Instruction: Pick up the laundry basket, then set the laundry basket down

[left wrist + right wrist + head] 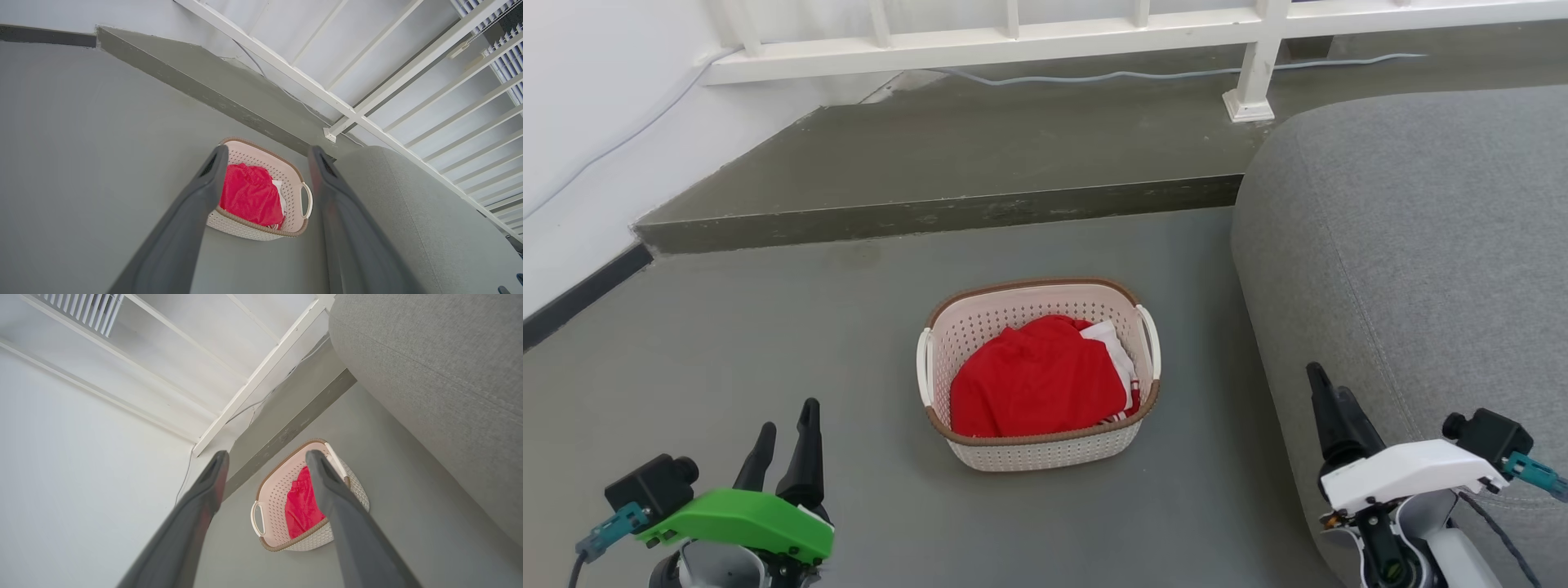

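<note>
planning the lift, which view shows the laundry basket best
The head view: the laundry basket shows whole, both handles visible. In the wrist views, the left claw and right claw each hide part of it.

laundry basket [1045, 456]: cream-white, small perforations all over; brown woven-look rim; 2 white handles
garment [1033, 384]: plain bright red
cloth [1112, 343]: white, thin red stripes
floor [768, 327]: flat grey-green
step [931, 216]: darker grey-green, mottled face
sofa [1405, 245]: mid-grey, fine weave
railing [1013, 37]: white
left gripper [788, 415]: dark fingers, bright green housing
right gripper [1327, 380]: dark fingers, white housing
</note>
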Tool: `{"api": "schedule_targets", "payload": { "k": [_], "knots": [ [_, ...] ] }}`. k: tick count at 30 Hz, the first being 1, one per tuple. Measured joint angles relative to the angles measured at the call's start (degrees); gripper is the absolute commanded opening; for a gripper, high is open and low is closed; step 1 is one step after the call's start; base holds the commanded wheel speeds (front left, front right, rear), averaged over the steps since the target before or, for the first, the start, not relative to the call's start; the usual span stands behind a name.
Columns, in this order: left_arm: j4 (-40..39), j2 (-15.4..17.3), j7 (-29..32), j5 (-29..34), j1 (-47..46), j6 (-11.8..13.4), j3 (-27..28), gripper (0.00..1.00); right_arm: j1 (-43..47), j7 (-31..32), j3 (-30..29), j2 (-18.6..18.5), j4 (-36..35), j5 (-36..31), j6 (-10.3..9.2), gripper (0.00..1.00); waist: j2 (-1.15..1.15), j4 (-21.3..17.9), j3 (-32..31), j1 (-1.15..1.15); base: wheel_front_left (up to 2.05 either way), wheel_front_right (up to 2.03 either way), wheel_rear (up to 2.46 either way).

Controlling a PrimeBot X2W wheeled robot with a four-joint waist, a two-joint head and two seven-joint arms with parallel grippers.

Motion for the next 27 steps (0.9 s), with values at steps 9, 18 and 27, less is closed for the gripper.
{"api": "schedule_targets", "payload": {
  "k": [9, 18, 27],
  "knots": [
    [-0.53, 0.10, -1.77, 6.91, 0.11, 1.48, -1.68, 1.00, 0.02, -1.60, 2.11, 0.02, -0.60, -7.03, -1.10, 1.00, 0.00, 0.01, 0.21, 0.00, 0.00, 0.00, 0.00],
    [-1.24, 0.11, -3.38, 13.70, 0.17, 2.86, -2.92, 1.00, 0.02, -3.03, 4.03, 0.04, -1.83, -13.67, -2.08, 1.00, 0.00, -0.07, 0.48, 0.00, 0.00, 0.00, 0.00],
    [-1.41, 0.15, -5.13, 19.96, 0.87, 3.85, -4.05, 1.00, 0.02, -4.54, 6.09, 0.04, -2.65, -20.33, -3.53, 1.00, 0.00, -0.07, 0.60, 0.00, 0.00, 0.00, 0.00]
  ]
}}
